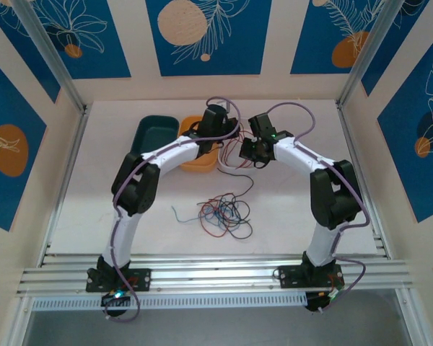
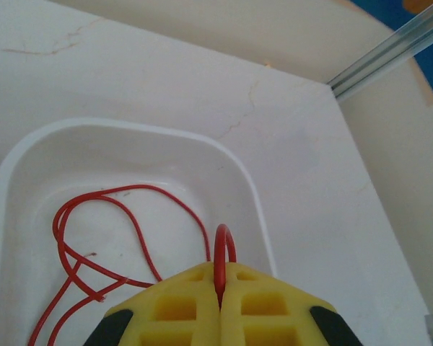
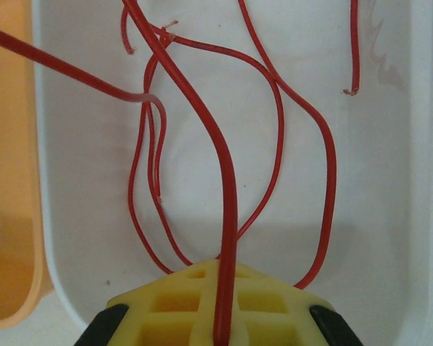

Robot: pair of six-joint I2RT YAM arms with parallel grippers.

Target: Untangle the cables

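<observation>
**Cables: red strands being pinched by both grippers over a white tray**

Cables (image 1: 224,213) are being shown by the top view as one loose tangle of red, black and blue strands. It is lying on the table (image 1: 94,216) near the middle, between the two arms (image 1: 133,189), with a blue end trailing out to the left. Thin strands are running from the tangle toward the far side, where both wrists are being held close together.

Grip detail is being given by the wrist views. In the left wrist view, the left gripper (image 2: 221,277) is being held fully closed. A red cable (image 2: 221,249) is being pinched as a small loop between its yellow fingers. More red cable is lying looped in the white tray (image 2: 130,128) below.

In the right wrist view, the right gripper (image 3: 218,268) is closed on a red strand (image 3: 227,202) running straight out between its fingers. Several red loops and cut ends are lying in the same tray. Whether both grippers are holding one strand cannot be told.

The table is white and matte, with faint cracks being shown in the left wrist view. It is being enclosed by cream walls (image 1: 281,43) with blue leaf-print panels, and aluminium rails (image 1: 216,277) are running along the near edge.

Count: two arms, two grippers, one tangle and three trays. The green tray (image 1: 153,133) is sitting just beside the orange tray (image 1: 195,164), and the orange is just beside the white.
</observation>
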